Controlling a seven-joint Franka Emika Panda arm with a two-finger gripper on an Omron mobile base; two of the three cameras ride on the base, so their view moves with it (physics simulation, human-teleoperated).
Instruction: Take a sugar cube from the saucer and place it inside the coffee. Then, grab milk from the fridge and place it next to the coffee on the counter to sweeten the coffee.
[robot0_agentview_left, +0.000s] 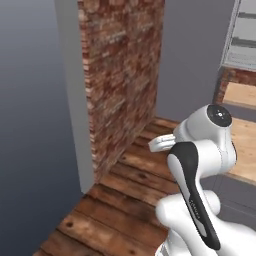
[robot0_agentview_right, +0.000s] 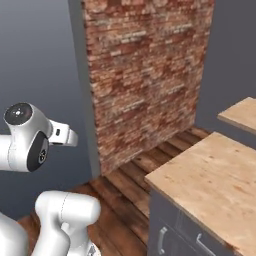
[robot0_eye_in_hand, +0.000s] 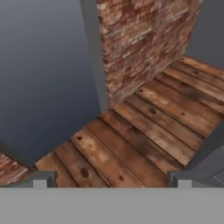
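With its gripper (robot0_eye_in_hand: 111, 181) standing wide apart and carrying nothing, the arm is facing a brick pillar (robot0_agentview_right: 145, 75) at twelve o'clock while the counter (robot0_agentview_right: 215, 185) is lying at three o'clock, so reaching now is risking a collision with brick.

**Three views toward the brick pillar**

The left base view looks forward and down past the arm (robot0_agentview_left: 200, 165) at the brick pillar (robot0_agentview_left: 122, 75), with the counter (robot0_agentview_left: 245, 135) at its right edge. The right base view faces the same pillar (robot0_agentview_right: 145, 75) from the other side, nearer the counter's corner (robot0_agentview_right: 210, 175). The hand view looks down along the plank floor (robot0_eye_in_hand: 144, 131) toward the pillar's foot (robot0_eye_in_hand: 140, 48). All three share pillar and floor.
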